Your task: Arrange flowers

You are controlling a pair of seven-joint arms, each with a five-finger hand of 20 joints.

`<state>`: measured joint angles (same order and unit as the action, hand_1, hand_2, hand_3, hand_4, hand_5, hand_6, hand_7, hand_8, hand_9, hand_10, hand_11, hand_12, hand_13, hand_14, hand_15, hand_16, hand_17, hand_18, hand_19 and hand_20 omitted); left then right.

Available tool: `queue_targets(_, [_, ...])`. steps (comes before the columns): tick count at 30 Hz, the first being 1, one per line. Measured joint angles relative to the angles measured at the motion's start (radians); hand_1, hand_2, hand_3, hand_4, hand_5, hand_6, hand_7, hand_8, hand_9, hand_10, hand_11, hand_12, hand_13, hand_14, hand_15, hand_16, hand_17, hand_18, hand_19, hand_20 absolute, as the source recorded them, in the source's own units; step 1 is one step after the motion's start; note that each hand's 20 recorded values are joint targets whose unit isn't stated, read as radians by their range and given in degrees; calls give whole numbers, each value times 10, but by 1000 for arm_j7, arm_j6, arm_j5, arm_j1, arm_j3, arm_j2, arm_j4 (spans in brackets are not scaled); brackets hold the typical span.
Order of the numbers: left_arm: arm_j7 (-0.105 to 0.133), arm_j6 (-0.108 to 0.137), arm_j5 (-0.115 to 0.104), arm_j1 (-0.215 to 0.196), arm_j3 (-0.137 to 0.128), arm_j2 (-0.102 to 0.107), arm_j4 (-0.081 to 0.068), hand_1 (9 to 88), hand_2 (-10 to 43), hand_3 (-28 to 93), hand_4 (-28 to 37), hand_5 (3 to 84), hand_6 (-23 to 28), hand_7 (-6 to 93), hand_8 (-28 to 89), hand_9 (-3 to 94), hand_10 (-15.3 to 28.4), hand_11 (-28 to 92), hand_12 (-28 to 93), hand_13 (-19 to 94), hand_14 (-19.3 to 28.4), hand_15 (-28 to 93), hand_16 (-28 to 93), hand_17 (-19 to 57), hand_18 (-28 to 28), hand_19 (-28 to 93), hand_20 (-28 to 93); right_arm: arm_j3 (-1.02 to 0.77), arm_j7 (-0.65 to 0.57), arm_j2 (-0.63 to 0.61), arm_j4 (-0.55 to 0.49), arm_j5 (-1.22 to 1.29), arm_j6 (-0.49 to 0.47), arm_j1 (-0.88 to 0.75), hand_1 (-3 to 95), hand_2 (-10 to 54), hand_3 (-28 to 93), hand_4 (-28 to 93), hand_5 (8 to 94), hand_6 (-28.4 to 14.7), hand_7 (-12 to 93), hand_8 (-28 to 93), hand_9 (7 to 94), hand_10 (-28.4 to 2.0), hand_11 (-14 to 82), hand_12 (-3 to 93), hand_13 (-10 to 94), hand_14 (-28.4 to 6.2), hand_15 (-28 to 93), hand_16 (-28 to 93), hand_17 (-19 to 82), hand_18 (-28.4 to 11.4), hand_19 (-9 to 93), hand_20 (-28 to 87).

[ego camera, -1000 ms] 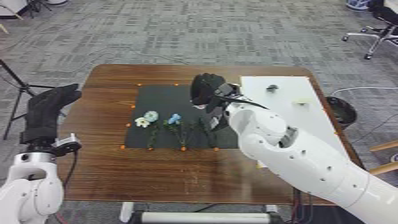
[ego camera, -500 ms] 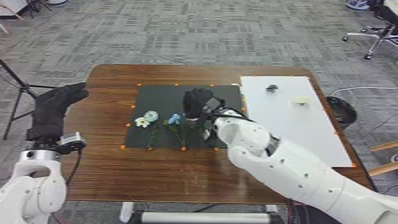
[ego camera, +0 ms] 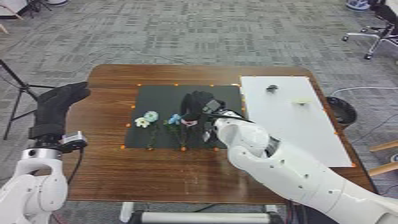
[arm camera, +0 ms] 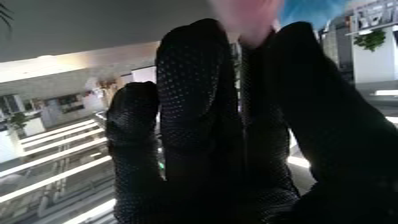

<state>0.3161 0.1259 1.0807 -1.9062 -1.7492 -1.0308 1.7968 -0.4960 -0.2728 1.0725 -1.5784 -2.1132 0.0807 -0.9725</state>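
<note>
Leftward over the black mat point(ego camera: 158, 96) my right hand point(ego camera: 196, 103) shifts, its fingers extended, slightly apart; the pink flower point(arm camera: 246, 17) sits at their tips, though I can't tell whether it's gripped, near the blue flower point(ego camera: 174, 118).

Room looking like office: grey carpet point(ego camera: 204, 37) lying underfoot, wheeled chair point(ego camera: 388, 29) standing there, long ceiling lights point(arm camera: 55, 179) shining.

Light strips point(arm camera: 55, 177) glare in the right wrist view.
</note>
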Motion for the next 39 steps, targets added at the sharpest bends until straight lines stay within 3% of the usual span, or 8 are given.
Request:
queue_targets(7, [-1, 0, 0, 1, 3, 0, 0, 251, 99, 712, -283, 560, 21, 157, -73, 549, 148, 208, 151, 418, 176, 206, 6, 69, 115, 110, 167, -36, -12, -11, -41, 62, -10, 17, 394, -95, 656, -146, 619, 6, 151, -89, 710, -144, 116, 160, 772, -82, 479, 364, 352, -232, 743, 573])
queue_targets(13, [1, 0, 0, 1, 3, 0, 0, 256, 101, 704, -283, 555, 22, 157, -74, 544, 149, 210, 146, 417, 176, 206, 4, 68, 115, 110, 168, -92, -11, -43, -95, 49, 4, 27, 369, -95, 693, -153, 574, -7, 156, -87, 584, -148, 93, 168, 594, -141, 360, 308, 247, -218, 578, 496])
queue_targets(18, [1, 1, 0, -1, 2, 0, 3, 256, 102, 702, -283, 550, 23, 159, -76, 542, 148, 211, 143, 416, 175, 205, 3, 68, 116, 111, 168, -159, -16, -115, -86, -115, 28, 31, 338, -95, 723, -173, 480, -21, 139, -76, 469, -165, 60, 177, 483, -169, 333, 294, 195, -222, 552, 468])
queue_targets(20, [1, 2, 0, -6, -2, 0, 7, 256, 102, 701, -283, 550, 23, 159, -77, 541, 148, 211, 142, 416, 175, 206, 3, 68, 116, 112, 168, -224, -22, -146, -67, -158, -10, 18, 326, -95, 722, -179, 443, -30, 123, -71, 433, -171, 53, 181, 464, -175, 329, 291, 186, -224, 553, 467])
queue_targets(23, [0, 3, 0, -14, -8, 0, 11, 258, 103, 700, -283, 550, 24, 158, -78, 540, 148, 212, 141, 417, 174, 205, 3, 68, 116, 112, 168, -347, -37, -184, -28, -166, -143, -11, 312, -95, 718, -182, 413, -37, 108, -64, 395, -176, 43, 184, 454, -179, 329, 288, 182, -227, 558, 469])
queue_targets(28, [0, 4, 0, -22, -12, -2, 14, 258, 103, 700, -283, 548, 24, 158, -77, 539, 148, 213, 140, 417, 173, 206, 3, 67, 116, 113, 168, -480, -71, -264, 17, -170, -334, -65, 304, -95, 715, -186, 399, -40, 97, -59, 378, -176, 38, 186, 457, -179, 336, 289, 180, -232, 568, 476])
queue_targets(35, [-2, 6, 0, -34, -21, -2, 20, 258, 104, 698, -283, 548, 25, 159, -77, 537, 148, 215, 140, 416, 173, 206, 2, 68, 116, 113, 168, -587, -68, -329, 36, -241, -374, -175, 312, -95, 718, -195, 412, -36, 107, -57, 411, -171, 47, 186, 496, -169, 373, 290, 193, -230, 587, 490])
queue_targets(39, [-2, 8, 0, -38, -22, -1, 21, 258, 104, 698, -283, 548, 25, 157, -77, 537, 147, 215, 139, 416, 173, 206, 2, 68, 116, 113, 168, -602, -69, -332, 49, -244, -380, -213, 353, -95, 722, -205, 449, -23, 133, -69, 484, -151, 80, 182, 554, -149, 397, 288, 221, -226, 610, 498])
